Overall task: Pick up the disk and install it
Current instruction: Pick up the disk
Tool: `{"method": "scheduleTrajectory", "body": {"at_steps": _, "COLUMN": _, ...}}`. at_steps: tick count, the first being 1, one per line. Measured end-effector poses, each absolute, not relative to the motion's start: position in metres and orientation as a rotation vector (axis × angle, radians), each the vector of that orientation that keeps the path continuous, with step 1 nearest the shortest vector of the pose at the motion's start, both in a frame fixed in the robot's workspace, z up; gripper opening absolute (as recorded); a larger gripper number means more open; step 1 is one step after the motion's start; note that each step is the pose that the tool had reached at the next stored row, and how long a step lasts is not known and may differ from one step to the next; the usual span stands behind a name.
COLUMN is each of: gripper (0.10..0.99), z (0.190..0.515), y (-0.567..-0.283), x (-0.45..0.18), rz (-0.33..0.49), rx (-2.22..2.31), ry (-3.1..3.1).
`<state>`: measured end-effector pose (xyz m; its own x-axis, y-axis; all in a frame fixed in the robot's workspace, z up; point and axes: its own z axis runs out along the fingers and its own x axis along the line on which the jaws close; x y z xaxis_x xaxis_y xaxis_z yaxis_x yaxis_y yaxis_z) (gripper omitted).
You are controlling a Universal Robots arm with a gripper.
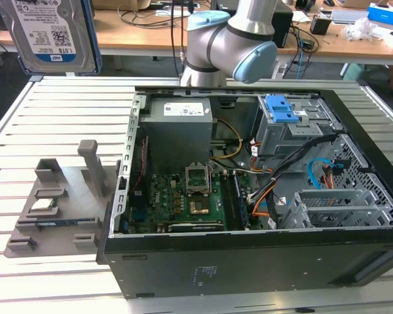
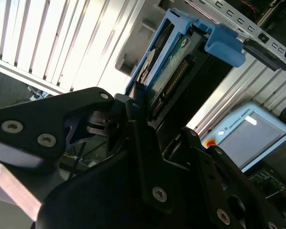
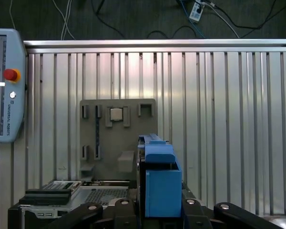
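Disk (image 1: 52, 33), silver-grey in a blue bracket, is held high above the slatted table (image 1: 46, 124) by the end effector (image 2: 142, 107), which is clamped on one end of it. With so little gripped, it could tilt, slip, or jam against the drive cage (image 1: 281, 131).

Arm (image 1: 230, 38) in ext. view: grey tube joints w/ pale blue caps, bent at the joint. Gripper (image 2: 155, 107) in both wrist views: black linkage w/ silver screws, jaws clamped on the disk (image 2: 171, 57). One finger (image 2: 139, 119) on each side of it, and the disk sticks out past the fingertips.
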<state>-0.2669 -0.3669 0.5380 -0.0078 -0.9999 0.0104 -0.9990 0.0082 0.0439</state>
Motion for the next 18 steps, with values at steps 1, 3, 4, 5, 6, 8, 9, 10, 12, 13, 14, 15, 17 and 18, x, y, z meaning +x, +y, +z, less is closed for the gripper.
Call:
{"method": "scheduleTrajectory", "body": {"at_steps": 1, "gripper": 0.361, "z": 0.538, "y": -0.367, "x": -0.265, "rz": -0.037, "rx": 2.185, "ry": -2.203}}
{"method": "scheduleTrajectory", "body": {"at_steps": 3, "gripper": 0.361, "z": 0.538, "y": -0.367, "x": -0.261, "rz": -0.037, "rx": 2.185, "ry": -2.203}}
{"method": "scheduleTrajectory", "body": {"at_steps": 4, "gripper": 0.361, "z": 0.538, "y": -0.367, "x": -0.258, "rz": -0.037, "rx": 2.185, "ry": -2.203}}
{"method": "scheduleTrajectory", "body": {"at_steps": 5, "gripper": 0.361, "z": 0.538, "y": -0.367, "x": -0.257, "rz": -0.036, "rx": 2.185, "ry": -2.203}}
{"method": "scheduleTrajectory", "body": {"at_steps": 6, "gripper": 0.361, "z": 0.538, "y": -0.367, "x": -0.254, "rz": -0.036, "rx": 2.185, "ry": -2.203}}
{"method": "scheduleTrajectory", "body": {"at_steps": 8, "gripper": 0.361, "z": 0.538, "y": -0.367, "x": -0.249, "rz": -0.036, "rx": 2.185, "ry": -2.203}}
{"method": "scheduleTrajectory", "body": {"at_steps": 9, "gripper": 0.361, "z": 0.538, "y": -0.367, "x": -0.247, "rz": -0.036, "rx": 2.185, "ry": -2.203}}
{"method": "scheduleTrajectory", "body": {"at_steps": 10, "gripper": 0.361, "z": 0.538, "y": -0.367, "x": -0.245, "rz": -0.036, "rx": 2.185, "ry": -2.202}}
{"method": "scheduleTrajectory", "body": {"at_steps": 12, "gripper": 0.361, "z": 0.538, "y": -0.367, "x": -0.239, "rz": -0.035, "rx": 2.184, "ry": -2.202}}
{"method": "scheduleTrajectory", "body": {"at_steps": 13, "gripper": 0.361, "z": 0.538, "y": -0.367, "x": -0.235, "rz": -0.035, "rx": 2.184, "ry": -2.202}}
{"method": "scheduleTrajectory", "body": {"at_steps": 14, "gripper": 0.361, "z": 0.538, "y": -0.367, "x": -0.231, "rz": -0.035, "rx": 2.184, "ry": -2.202}}
{"method": "scheduleTrajectory", "body": {"at_steps": 15, "gripper": 0.361, "z": 0.538, "y": -0.367, "x": -0.228, "rz": -0.035, "rx": 2.184, "ry": -2.202}}
{"method": "scheduleTrajectory", "body": {"at_steps": 17, "gripper": 0.361, "z": 0.538, "y": -0.367, "x": -0.221, "rz": -0.035, "rx": 2.184, "ry": -2.202}}
{"method": "scheduleTrajectory", "body": {"at_steps": 18, "gripper": 0.361, "z": 0.538, "y": -0.367, "x": -0.219, "rz": -0.035, "rx": 2.184, "ry": -2.202}}
